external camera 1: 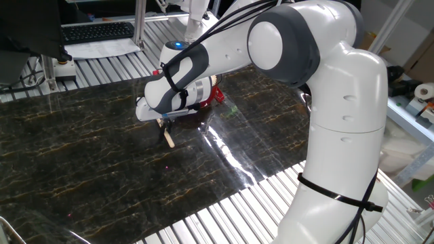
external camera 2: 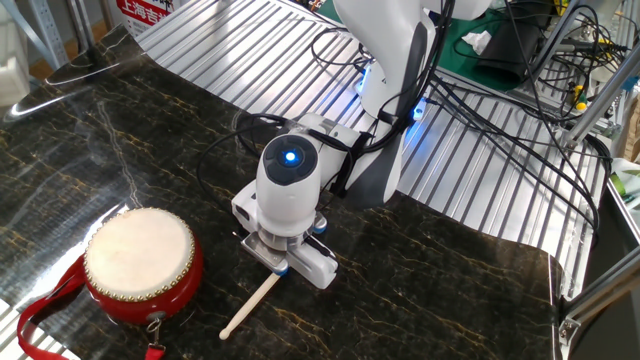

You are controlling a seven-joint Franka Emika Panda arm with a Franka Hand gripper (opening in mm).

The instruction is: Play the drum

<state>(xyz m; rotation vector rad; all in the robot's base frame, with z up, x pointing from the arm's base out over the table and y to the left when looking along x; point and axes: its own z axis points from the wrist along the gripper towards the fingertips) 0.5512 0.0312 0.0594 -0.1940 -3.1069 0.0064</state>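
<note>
The drum stands on the dark marbled table at the left, red-bodied with a cream top skin and a red strap trailing from it. A thin wooden stick lies slanted on the table to its right. My gripper points straight down over the stick's far end, its fingers still closing around the stick. The hand hides most of the grip. In one fixed view the gripper is closing on the stick at its top, and only a red sliver of the drum shows behind the arm.
Ribbed metal decking borders the table. Black cables run over it behind the arm. A keyboard sits beyond the table's far edge.
</note>
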